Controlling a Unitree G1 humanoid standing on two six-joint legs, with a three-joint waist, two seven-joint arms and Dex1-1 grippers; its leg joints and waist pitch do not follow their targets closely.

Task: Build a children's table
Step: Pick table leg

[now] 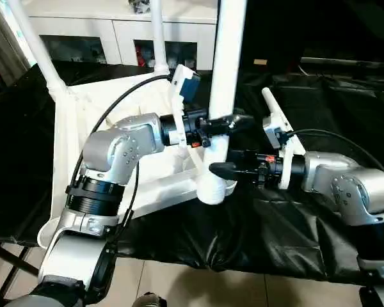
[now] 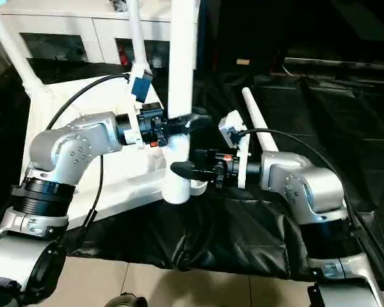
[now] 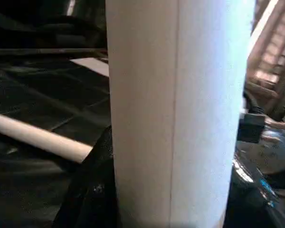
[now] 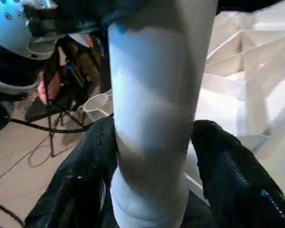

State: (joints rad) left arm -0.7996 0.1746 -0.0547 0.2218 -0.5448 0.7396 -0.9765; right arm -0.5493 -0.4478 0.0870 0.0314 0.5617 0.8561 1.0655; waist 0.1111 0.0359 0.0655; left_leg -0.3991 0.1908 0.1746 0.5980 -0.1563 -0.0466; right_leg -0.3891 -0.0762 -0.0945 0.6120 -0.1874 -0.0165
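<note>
The white tabletop [image 1: 70, 147] lies upside down on the black-covered work table. Two legs [image 1: 38, 51] [image 1: 157, 38] stand in its far corners. A third leg [image 1: 229, 57] is held in the air near the near right corner socket [image 1: 211, 188]. My left gripper [image 1: 225, 123] is shut on this leg at about mid-height, and the left wrist view shows its tube [image 3: 175, 114] close up. My right gripper [image 2: 182, 167] sits lower, just above the leg's lower end. Its black fingers [image 4: 85, 171] flank the leg, nearly shut. The fourth leg [image 2: 256, 118] lies loose on the black cover to the right.
The black cover [image 1: 294, 224] runs to the table's front edge, with tiled floor [image 1: 211, 284] below. A white cabinet [image 1: 115, 32] stands behind the table. Black cables loop from both wrists over the tabletop and cover.
</note>
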